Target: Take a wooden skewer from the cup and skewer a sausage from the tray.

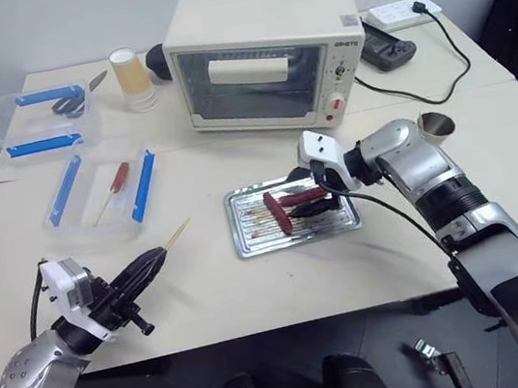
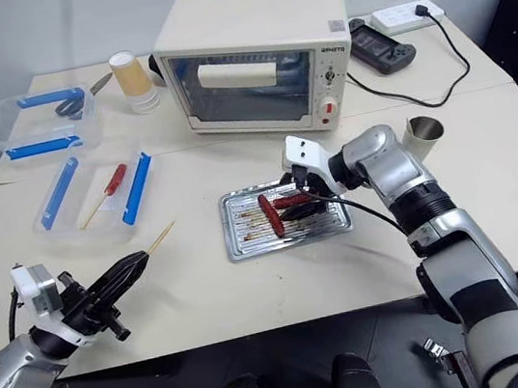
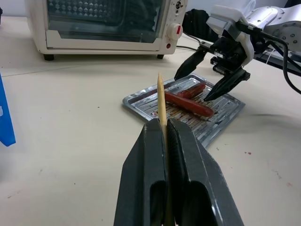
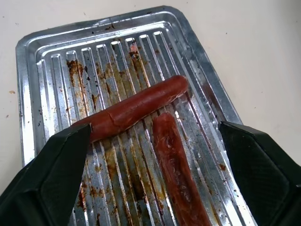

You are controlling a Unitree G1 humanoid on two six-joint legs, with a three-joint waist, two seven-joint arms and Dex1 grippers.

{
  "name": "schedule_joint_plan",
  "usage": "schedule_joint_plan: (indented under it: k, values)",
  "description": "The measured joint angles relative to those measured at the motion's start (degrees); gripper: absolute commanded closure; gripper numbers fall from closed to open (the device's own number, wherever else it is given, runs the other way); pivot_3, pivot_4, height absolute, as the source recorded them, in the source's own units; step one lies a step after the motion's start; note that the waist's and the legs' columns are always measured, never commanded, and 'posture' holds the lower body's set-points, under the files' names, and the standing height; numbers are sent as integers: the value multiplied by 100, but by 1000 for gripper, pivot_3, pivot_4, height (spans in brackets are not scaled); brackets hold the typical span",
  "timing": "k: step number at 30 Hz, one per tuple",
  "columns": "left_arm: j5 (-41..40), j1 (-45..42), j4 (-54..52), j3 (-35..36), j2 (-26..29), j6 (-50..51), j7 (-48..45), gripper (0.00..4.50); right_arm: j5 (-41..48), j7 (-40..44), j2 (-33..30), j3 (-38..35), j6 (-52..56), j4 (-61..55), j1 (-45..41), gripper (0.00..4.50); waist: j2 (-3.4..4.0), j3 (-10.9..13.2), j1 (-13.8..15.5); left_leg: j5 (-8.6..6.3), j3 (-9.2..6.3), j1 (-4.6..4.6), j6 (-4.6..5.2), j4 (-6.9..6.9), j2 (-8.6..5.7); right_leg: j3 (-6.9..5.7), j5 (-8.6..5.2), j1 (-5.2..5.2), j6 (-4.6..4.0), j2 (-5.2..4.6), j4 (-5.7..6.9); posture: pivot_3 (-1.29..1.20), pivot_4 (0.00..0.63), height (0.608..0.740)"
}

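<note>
**Inspector:** Head camera first. What is on the table?

**Assistant:** The left gripper (image 1: 156,255) sits low at the near left of the table (image 1: 207,299), jaws pressed together on the wooden skewer (image 1: 178,232), whose pale tip sticks out past the fingers toward the tray (image 1: 247,244). The right gripper (image 1: 305,203) hangs over the tray with its fingers spread wide, nothing held between them. Two sausages lie in the tray; the nearer sausage (image 1: 276,211) crosses the end of the other. The grey metal cup (image 1: 436,125) stands well to the right, behind the right forearm. A cream toaster oven (image 1: 263,55) stands behind the tray, and clear boxes with blue clips (image 1: 101,193) sit at far left.

**Inspector:** Left wrist camera?

**Assistant:** Both black fingers (image 3: 148,174) are clamped on the skewer, which rises straight between them, its point aimed at the tray and sausages beyond. The right gripper shows there above the tray, splayed.

**Inspector:** Right wrist camera?

**Assistant:** The ridged, grease-stained tray lies directly below. The two spread fingertips (image 4: 61,165) flank both sausages without touching either. One sausage lies slantwise; the other runs from just beside its middle toward the camera.
</note>
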Motion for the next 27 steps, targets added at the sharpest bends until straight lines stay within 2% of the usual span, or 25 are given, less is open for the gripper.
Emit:
schedule_joint_plan:
  k: [2,9,23,26,27]
  values:
    - [0,1,-8,-1,-16,-7,27,4500,-63,27,76,0,-84,166,-31,613,0,0,-23,0,-1,1,0,-3,2,0,0,-1,0,1,1,0,150,740]
    - [-1,-4,-40,-1,-19,-10,96,4500,-319,24,293,-6,-454,761,-186,2944,0,0,-29,0,-2,1,0,-3,2,1,0,-3,0,0,1,0,150,740]
    - [-1,-134,-45,-38,-18,2,119,4500,-455,25,351,-56,-705,902,-193,2944,0,0,-28,0,-6,2,-1,-3,1,1,0,-3,0,0,1,0,150,740]
    - [0,-162,-45,-96,-17,6,119,4500,-452,122,340,-56,-690,890,-188,3521,0,0,-27,0,-6,2,-1,-3,2,1,0,-3,0,0,1,0,150,740]
    - [0,-177,-45,-121,-17,8,119,4500,-448,170,334,-58,-681,870,-181,3851,0,0,-27,0,-6,2,-1,-3,2,2,0,-3,0,0,1,0,150,740]
